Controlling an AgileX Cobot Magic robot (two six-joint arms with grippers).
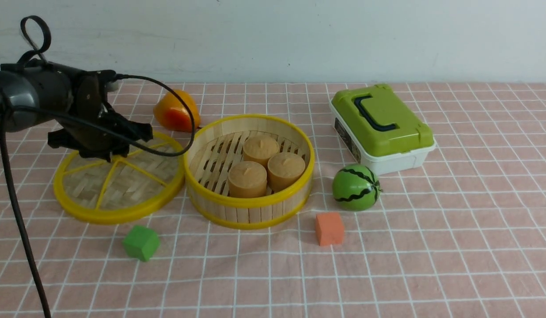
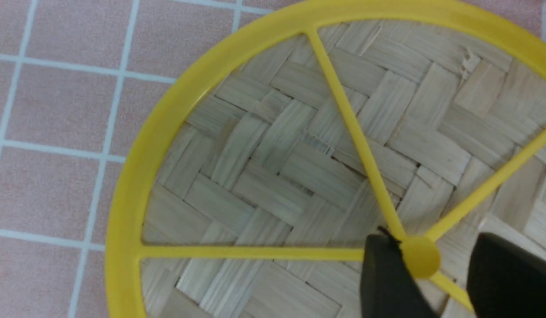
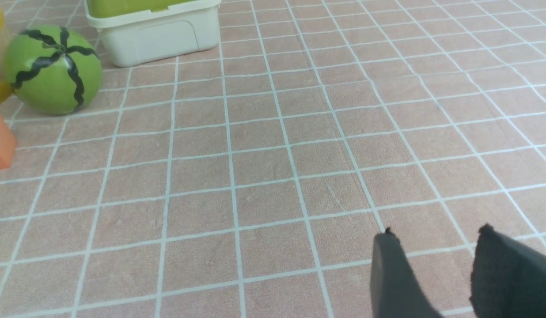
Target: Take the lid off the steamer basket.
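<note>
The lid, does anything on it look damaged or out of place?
Only slight wear: the lid has a small frayed, lifted sliver in its weave near the rim, seen in the left wrist view. The spokes in view look intact, and it lies beside the basket.

The lid (image 1: pixel 123 185) is matt woven bamboo in a glossy yellow plastic rim; the steamer basket (image 1: pixel 251 214) has pale wooden slats.

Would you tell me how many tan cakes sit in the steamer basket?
3, clustered in the steamer basket: back cake, front-left cake, front-right cake. None appears hidden.
</note>
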